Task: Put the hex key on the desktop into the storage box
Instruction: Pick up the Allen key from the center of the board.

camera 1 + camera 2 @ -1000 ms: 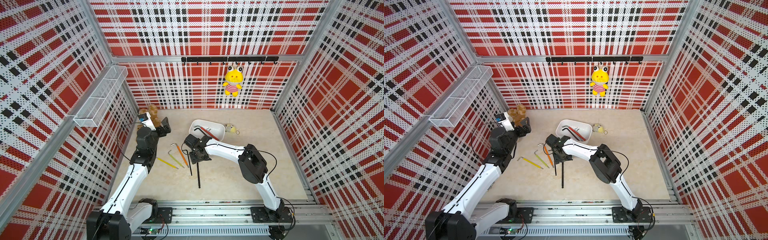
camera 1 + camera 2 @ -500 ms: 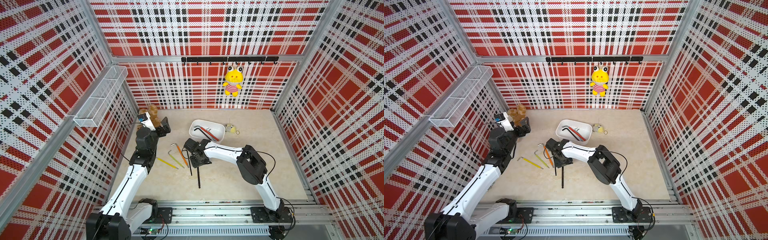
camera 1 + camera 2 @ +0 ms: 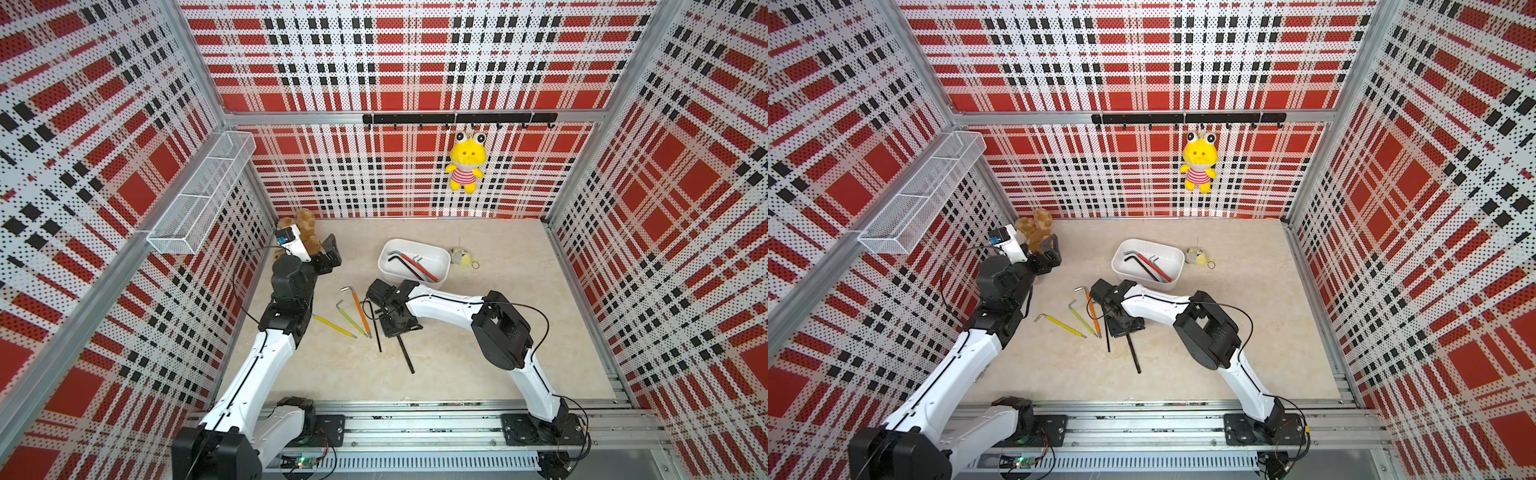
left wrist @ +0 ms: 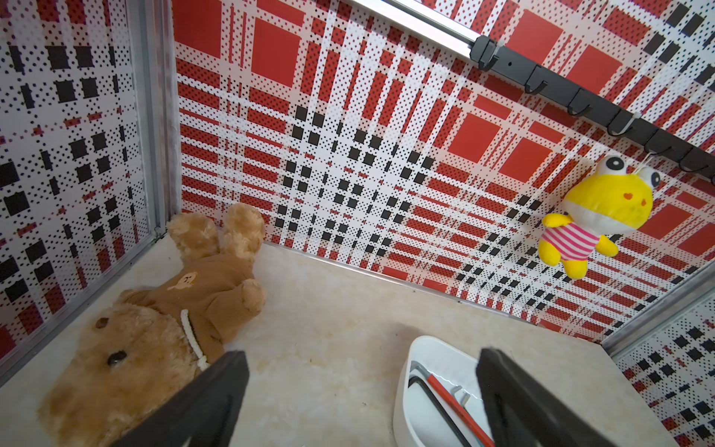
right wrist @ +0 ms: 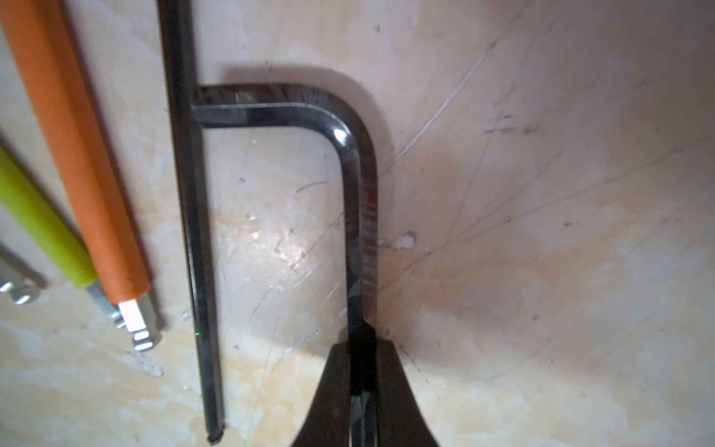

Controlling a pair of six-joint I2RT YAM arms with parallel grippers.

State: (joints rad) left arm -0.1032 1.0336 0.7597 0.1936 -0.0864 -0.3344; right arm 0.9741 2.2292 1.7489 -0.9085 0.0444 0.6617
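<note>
As it lies flat on the desk, you see the glossy black L-bent hex key, its long shank pinched between the right arm's closed jaws.

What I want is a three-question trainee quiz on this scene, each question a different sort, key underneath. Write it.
1. True or false: the right gripper is shut on the thick black hex key.
2. Pick one. The left gripper, near the teddy bear, is: A. shut on the bear; B. open, holding nothing; C. shut on a hex key.
3. How many hex keys with coloured sleeves lie on the desktop, outside the storage box?

Key
1. True.
2. B.
3. Three: yellow hex key, yellow-green hex key, orange hex key.
</note>
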